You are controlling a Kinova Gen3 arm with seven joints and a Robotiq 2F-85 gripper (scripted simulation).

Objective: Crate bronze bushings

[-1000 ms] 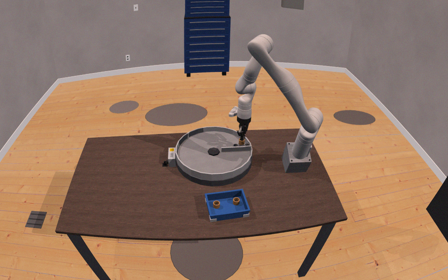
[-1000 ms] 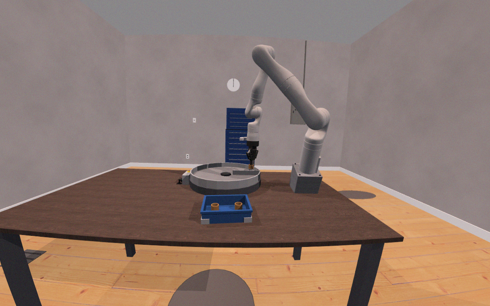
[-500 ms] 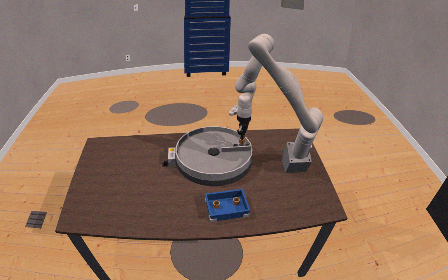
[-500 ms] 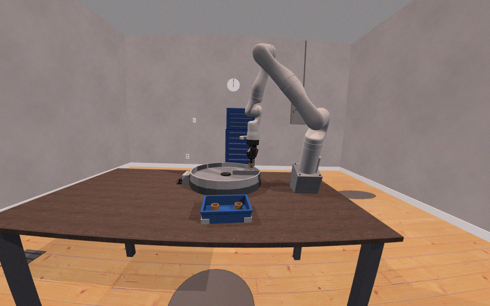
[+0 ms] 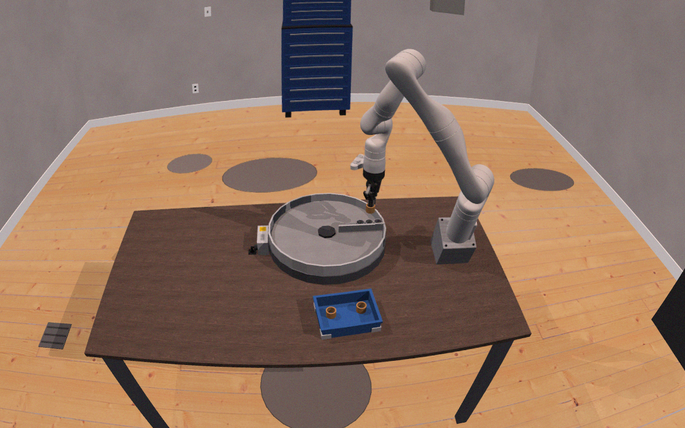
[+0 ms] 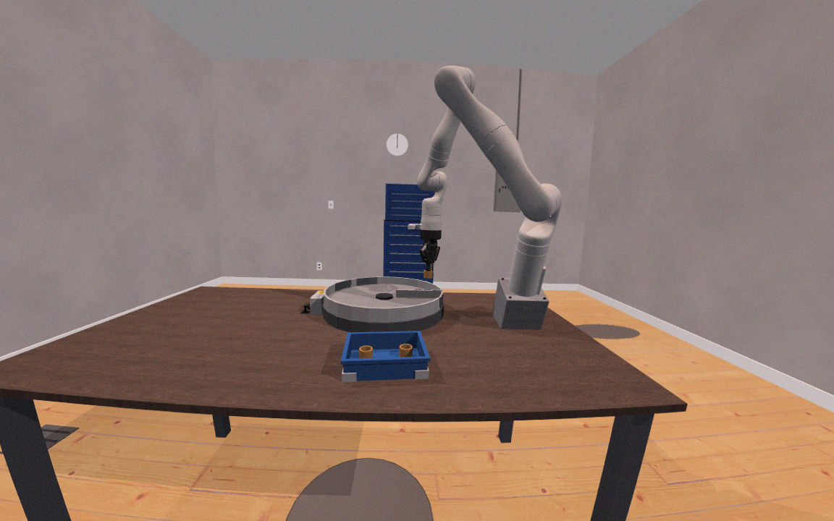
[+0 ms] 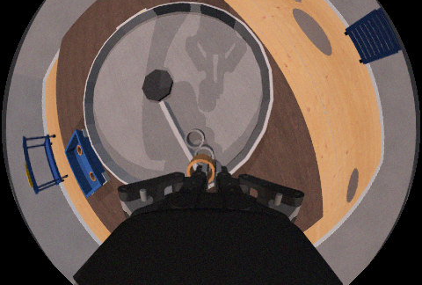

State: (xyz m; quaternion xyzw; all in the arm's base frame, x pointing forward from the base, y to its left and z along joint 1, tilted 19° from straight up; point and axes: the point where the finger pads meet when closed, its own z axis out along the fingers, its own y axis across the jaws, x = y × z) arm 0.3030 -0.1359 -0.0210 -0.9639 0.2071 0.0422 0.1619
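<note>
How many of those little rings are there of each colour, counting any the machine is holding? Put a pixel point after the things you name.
Bronze bushings: 3 (two in the crate [image 5: 348,330] [image 6: 384,370] [image 7: 71,160], one held by the end effector [image 5: 370,204] [image 6: 429,270] [image 7: 211,169])
Steel bushings [image 5: 368,221] [image 7: 187,138]: 3 (all on the turning table [image 5: 326,264] [image 6: 381,315] [image 7: 267,96])
Total: 6

even soft light, arm's shadow across the grey turning table, wrist view fisheye-curved, black corners

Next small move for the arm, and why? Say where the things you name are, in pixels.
Probably lift the held bushing [image 5: 370,208] [image 6: 428,274] [image 7: 193,164] a little higher, then swing toward the crate [image 5: 347,326] [image 6: 386,369] [image 7: 83,167]: the gripper [image 5: 370,205] [image 6: 428,269] [image 7: 211,169] is shut on it, just above the turning table [image 5: 326,269] [image 6: 381,313] [image 7: 127,113], and the crate's two bronze ones leave room between them.
</note>
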